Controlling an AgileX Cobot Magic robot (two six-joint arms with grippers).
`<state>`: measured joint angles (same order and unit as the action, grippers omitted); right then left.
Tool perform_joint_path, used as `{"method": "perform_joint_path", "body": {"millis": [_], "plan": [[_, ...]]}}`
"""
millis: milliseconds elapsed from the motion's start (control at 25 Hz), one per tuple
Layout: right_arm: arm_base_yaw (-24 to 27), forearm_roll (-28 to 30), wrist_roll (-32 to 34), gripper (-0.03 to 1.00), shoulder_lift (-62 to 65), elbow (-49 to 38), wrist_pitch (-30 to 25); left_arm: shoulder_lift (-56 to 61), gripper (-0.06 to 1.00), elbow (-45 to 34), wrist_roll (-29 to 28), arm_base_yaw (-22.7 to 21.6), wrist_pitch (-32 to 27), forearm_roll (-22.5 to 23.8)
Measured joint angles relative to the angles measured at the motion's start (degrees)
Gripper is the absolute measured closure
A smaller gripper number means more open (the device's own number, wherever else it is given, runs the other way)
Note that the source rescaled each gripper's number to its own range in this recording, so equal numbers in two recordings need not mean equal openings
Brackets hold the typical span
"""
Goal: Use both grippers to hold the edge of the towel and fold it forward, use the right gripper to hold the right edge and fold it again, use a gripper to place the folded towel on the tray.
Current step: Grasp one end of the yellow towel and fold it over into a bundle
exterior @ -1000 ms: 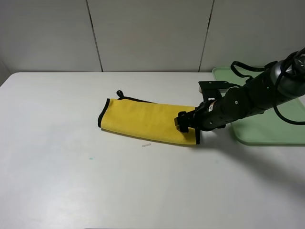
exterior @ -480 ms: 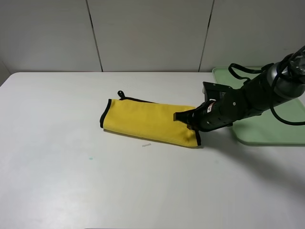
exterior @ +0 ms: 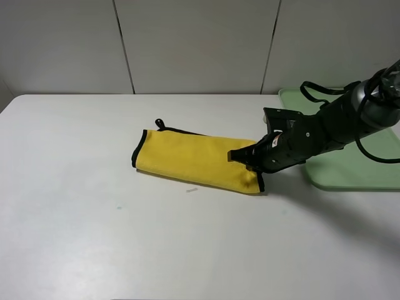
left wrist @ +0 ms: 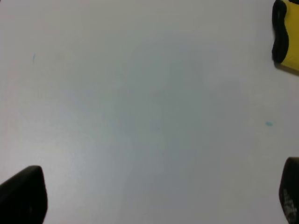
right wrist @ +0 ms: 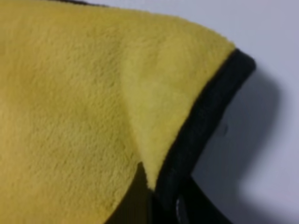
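The yellow towel (exterior: 187, 159) with black edging lies folded into a long strip on the white table (exterior: 94, 237). My right gripper (exterior: 241, 156) is at the strip's right end and is shut on the towel's edge. In the right wrist view the yellow cloth (right wrist: 70, 93) fills the left part of the frame, and its black hem (right wrist: 205, 116) runs down to a dark fingertip (right wrist: 180, 210). My left gripper (left wrist: 156, 205) is open and empty over bare table, with only its two dark fingertips showing. A corner of the towel (left wrist: 286, 37) shows in that view. The left arm is out of the exterior view.
The pale green tray (exterior: 350, 169) sits at the right edge of the table, partly under the right arm. A small white scrap (exterior: 191, 189) lies just in front of the towel. A grey panelled wall stands behind the table.
My right gripper has closed its fingers on the towel's right end. The towel has shifted slightly to the right.
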<state>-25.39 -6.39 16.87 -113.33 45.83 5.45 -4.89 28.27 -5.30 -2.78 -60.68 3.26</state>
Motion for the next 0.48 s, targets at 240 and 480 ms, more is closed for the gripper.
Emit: {"method": "perform_joint_path", "body": {"millis": [240, 480], "plan": [[0.3, 0.27, -6.09, 0.94, 5.53, -0.45, -9.05, 0.0, -0.06, 0.0, 0.0, 0.0, 0.0, 0.0], [3.66, 3.94, -7.44, 0.94, 12.24, -0.51, -15.14, 0.0, -0.06, 0.0, 0.0, 0.0, 0.0, 0.0]]}}
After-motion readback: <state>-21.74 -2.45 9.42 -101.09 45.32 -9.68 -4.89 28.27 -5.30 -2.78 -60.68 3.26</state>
